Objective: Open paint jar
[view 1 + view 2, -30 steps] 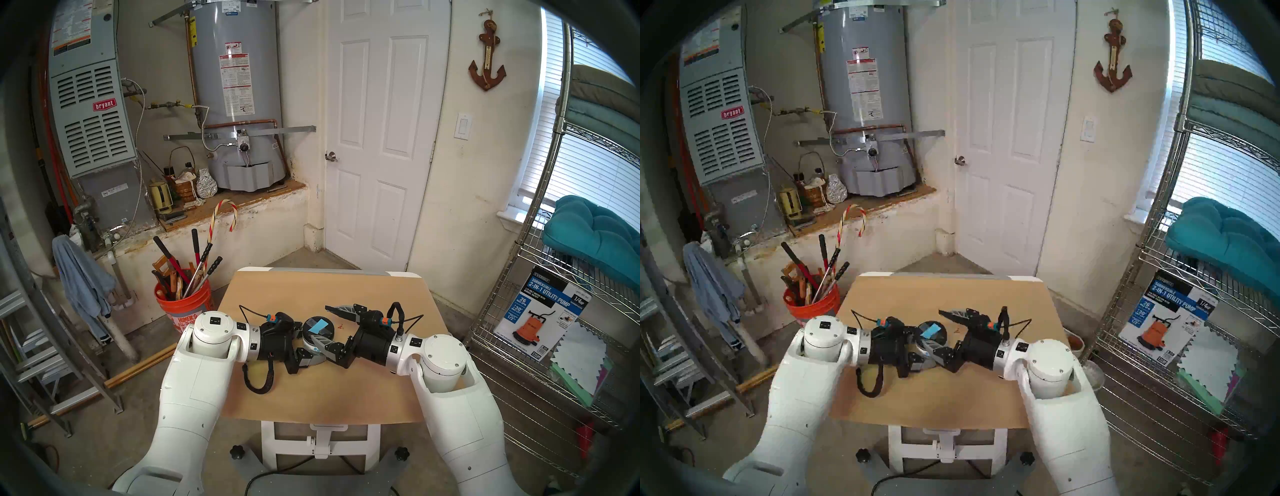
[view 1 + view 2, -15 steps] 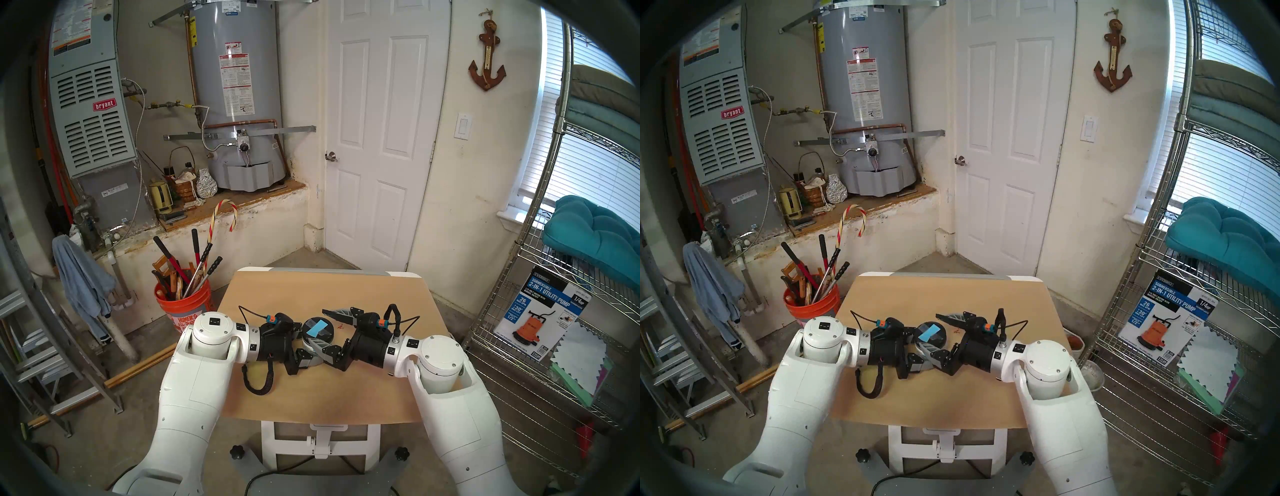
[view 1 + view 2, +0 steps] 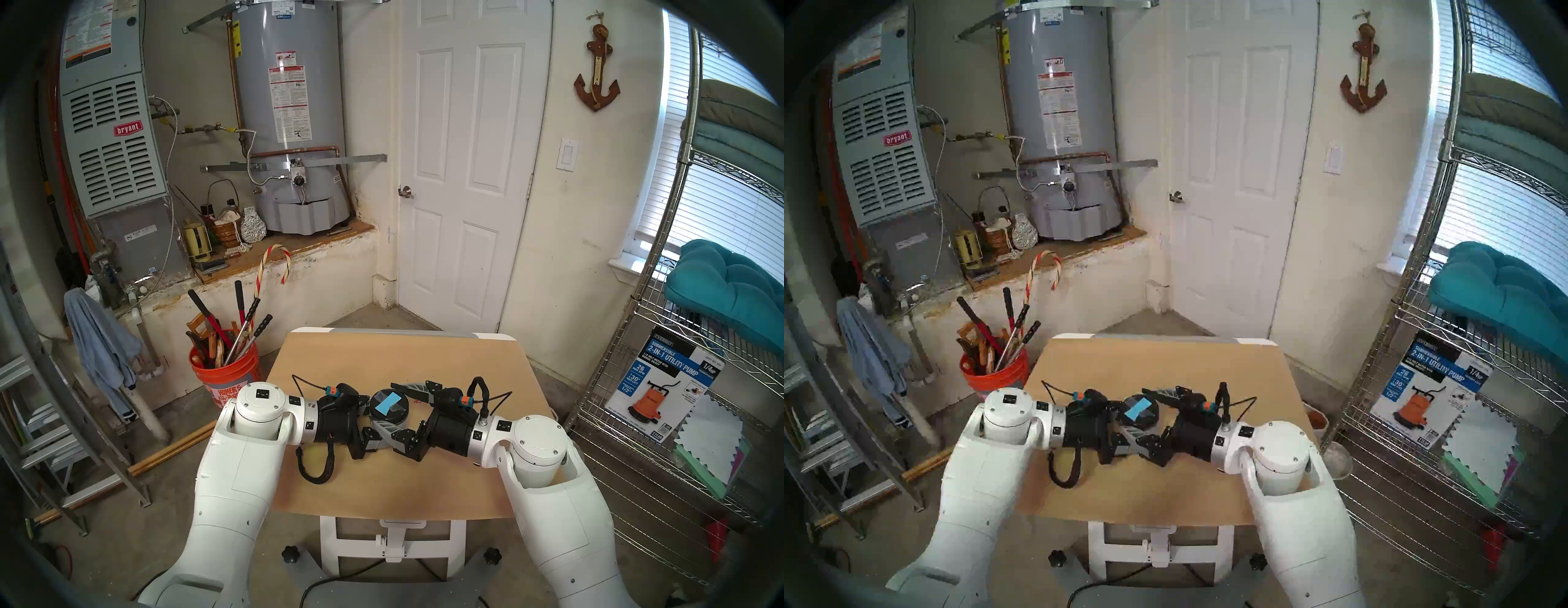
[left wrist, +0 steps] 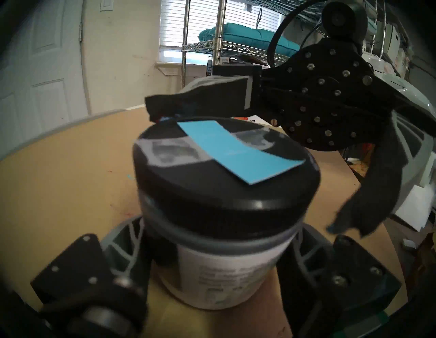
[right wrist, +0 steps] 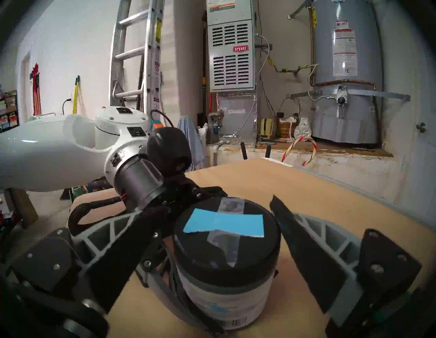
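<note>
The paint jar (image 3: 394,411) stands upright mid-table, with a black lid (image 4: 212,188) bearing a light-blue tape strip (image 5: 224,223) and a white label (image 4: 224,271) below. My left gripper (image 4: 214,259) reaches in from the left and is shut on the jar's body under the lid. My right gripper (image 5: 219,210) comes from the right at lid height and is open. Its fingers (image 5: 306,247) stand on either side of the lid, and a gap shows on the far side.
The jar rests on a tan table (image 3: 382,488), where a black cable loop (image 3: 316,467) lies under my left wrist. An orange bucket of tools (image 3: 225,373) and a ladder (image 3: 63,424) stand to the left. A wire shelf (image 3: 679,382) is on the right.
My right gripper has slid left toward the jar, still open, so its fingers now flank the lid. The left gripper and the jar have stayed put.
</note>
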